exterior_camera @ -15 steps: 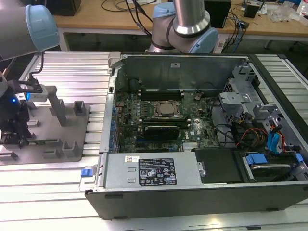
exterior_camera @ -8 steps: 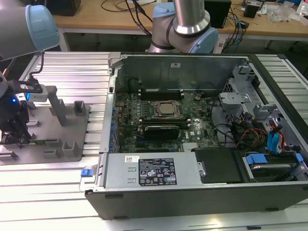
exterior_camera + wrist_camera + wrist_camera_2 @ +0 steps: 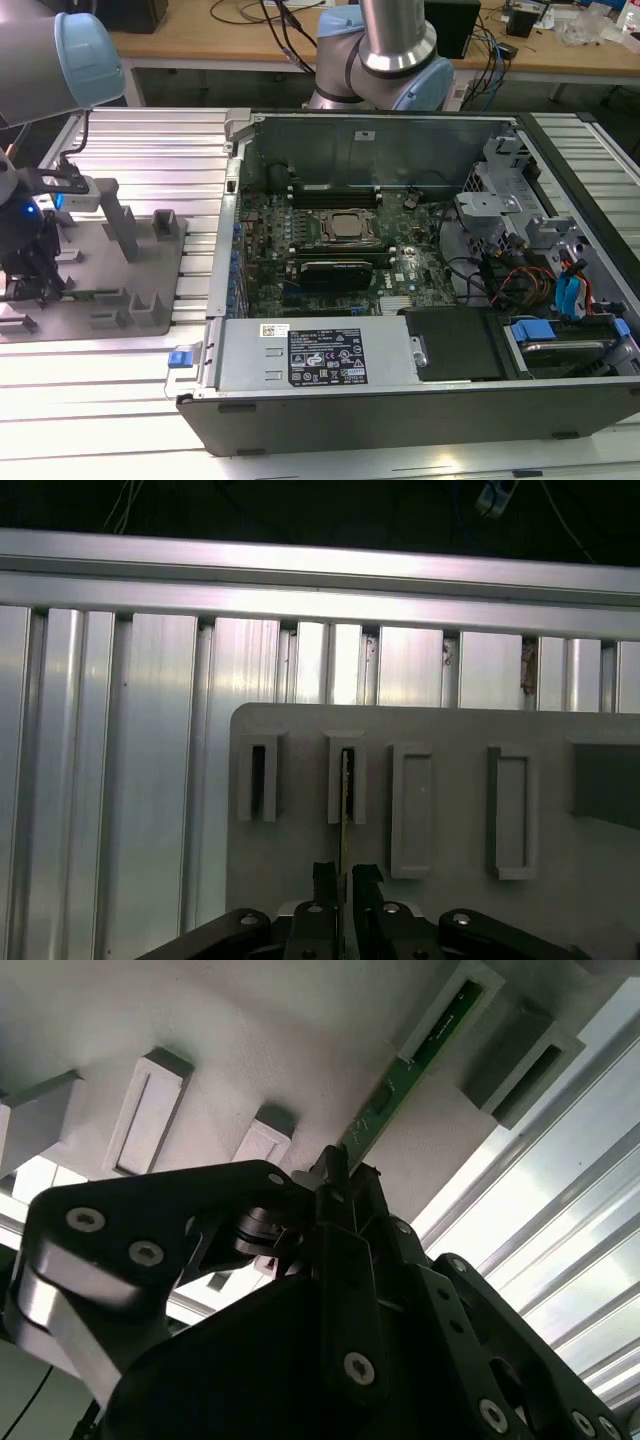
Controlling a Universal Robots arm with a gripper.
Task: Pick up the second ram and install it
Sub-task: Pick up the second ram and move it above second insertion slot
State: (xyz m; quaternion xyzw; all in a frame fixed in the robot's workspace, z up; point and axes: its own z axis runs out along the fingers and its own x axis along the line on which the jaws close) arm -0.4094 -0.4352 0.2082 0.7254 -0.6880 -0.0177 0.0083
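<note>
Gripping the ram stick, gripper closed on it at the grey fixture, exterior view's left; stick sits in its slot, not yet lifted or installed in the computer case.

Exterior view: light from overhead; hard glare on the ribbed table in the foreground, washing out the slats. Computer case interior dimmer, shadowed under its walls. Arm joint nearest the camera out of focus. Second wrist view: gripper near-black, underexposed; table slats blown white. First wrist view: background dark, bright streak along the table rail, fixture plate evenly lit.
</note>
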